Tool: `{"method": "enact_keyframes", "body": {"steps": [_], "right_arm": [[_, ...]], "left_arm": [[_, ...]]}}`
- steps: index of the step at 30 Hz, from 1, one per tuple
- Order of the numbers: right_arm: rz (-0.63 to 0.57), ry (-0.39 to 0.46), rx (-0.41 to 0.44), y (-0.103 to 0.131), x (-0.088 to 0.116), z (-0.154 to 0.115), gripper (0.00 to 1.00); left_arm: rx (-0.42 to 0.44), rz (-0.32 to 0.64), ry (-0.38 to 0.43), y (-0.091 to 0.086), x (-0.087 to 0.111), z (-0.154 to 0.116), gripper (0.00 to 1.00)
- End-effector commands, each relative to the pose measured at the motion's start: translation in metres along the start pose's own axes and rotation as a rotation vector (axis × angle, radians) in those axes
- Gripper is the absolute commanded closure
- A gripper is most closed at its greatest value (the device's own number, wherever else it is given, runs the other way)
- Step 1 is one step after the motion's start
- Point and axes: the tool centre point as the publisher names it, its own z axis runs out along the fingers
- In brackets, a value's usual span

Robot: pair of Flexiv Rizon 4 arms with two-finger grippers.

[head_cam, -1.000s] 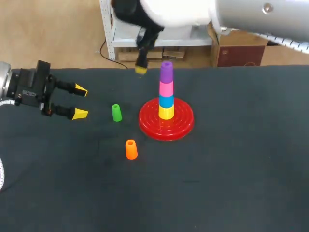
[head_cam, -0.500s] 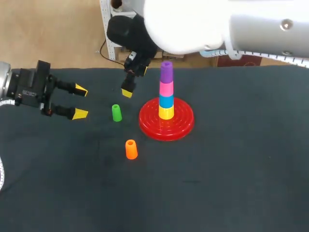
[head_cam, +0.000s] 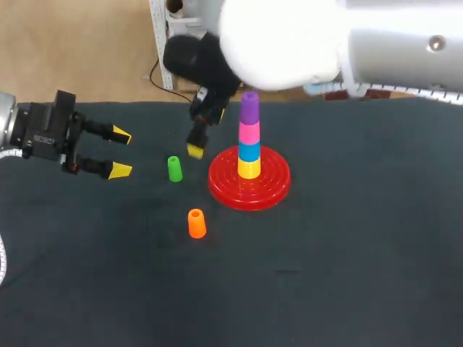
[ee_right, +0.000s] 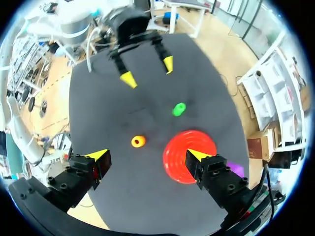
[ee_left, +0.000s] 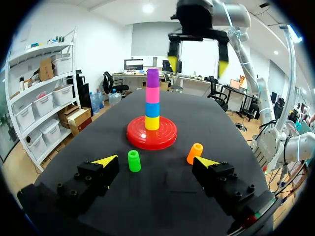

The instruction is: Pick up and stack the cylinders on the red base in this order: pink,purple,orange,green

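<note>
Black tabletop (head_cam: 362, 275) carried the orange cylinder (head_cam: 196, 223) and green cylinder (head_cam: 174, 168) beside the red base (head_cam: 269, 189), purple cylinder (head_cam: 249, 105) topping its stack, so I held my right gripper (ee_right: 146, 156) spread wide over the orange one, left gripper (head_cam: 121, 152) open aside.

right arm (head_cam: 376, 43): white-silver shell | left pincer (head_cam: 121, 152): black, screws, yellow tips | white ribbed cable (head_cam: 10, 153)

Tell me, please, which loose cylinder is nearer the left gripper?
The green cylinder: it stands just ahead of the left gripper, while the orange cylinder sits farther off.
</note>
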Motion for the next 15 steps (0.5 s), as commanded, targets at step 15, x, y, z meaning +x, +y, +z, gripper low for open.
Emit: {"method": "enact_keyframes", "body": {"steps": [15], "right_arm": [[0.009, 0.205, 0.008, 0.052, 0.008, 0.109, 0.00]], "left_arm": [[-0.001, 0.000, 0.001, 0.000, 0.000, 0.000, 0.00]]}}
